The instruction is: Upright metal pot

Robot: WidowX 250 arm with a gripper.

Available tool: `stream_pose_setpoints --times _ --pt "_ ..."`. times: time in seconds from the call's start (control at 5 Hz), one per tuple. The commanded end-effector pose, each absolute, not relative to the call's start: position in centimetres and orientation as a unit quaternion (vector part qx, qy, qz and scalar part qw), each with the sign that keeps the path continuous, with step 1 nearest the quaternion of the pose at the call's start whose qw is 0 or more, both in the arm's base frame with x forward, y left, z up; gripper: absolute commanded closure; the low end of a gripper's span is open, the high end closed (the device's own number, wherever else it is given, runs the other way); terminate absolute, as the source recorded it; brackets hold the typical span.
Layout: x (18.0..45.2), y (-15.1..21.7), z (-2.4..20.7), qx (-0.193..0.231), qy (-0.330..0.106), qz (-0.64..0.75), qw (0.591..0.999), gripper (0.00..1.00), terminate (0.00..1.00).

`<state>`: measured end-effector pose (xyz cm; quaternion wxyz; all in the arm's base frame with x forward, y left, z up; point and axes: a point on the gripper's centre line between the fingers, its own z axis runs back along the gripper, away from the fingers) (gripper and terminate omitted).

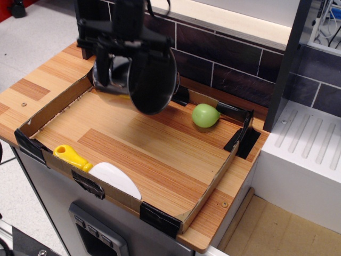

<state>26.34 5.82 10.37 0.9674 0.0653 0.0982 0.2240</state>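
Our claw (114,45) grips the pot (141,74) by its rim, shut on it, and holds it on its side in the air above the back left of the tray (210,184). We should roll the wrist until the dark open mouth faces up, then lower it level onto the surface, clear of the green fruit (205,115).

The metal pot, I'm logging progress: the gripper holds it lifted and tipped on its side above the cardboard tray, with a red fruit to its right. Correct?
Nearly. The fruit is green, not red, as the observation.image view shows. The rest stands: the gripper holds the metal pot lifted and tipped on its side above the cardboard tray.
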Motion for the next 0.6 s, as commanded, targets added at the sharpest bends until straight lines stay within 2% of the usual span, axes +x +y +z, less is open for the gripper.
stream_pose_setpoints --times 0.0,0.2,0.4 --pt "25.7 8.0 10.3 -0.066 0.224 0.096 0.968 1.0 0.0" --pt "25.7 8.2 9.6 -0.11 0.296 0.044 0.948 1.0 0.0" --pt "25.2 7.9 8.9 -0.13 0.34 0.042 0.931 1.0 0.0"
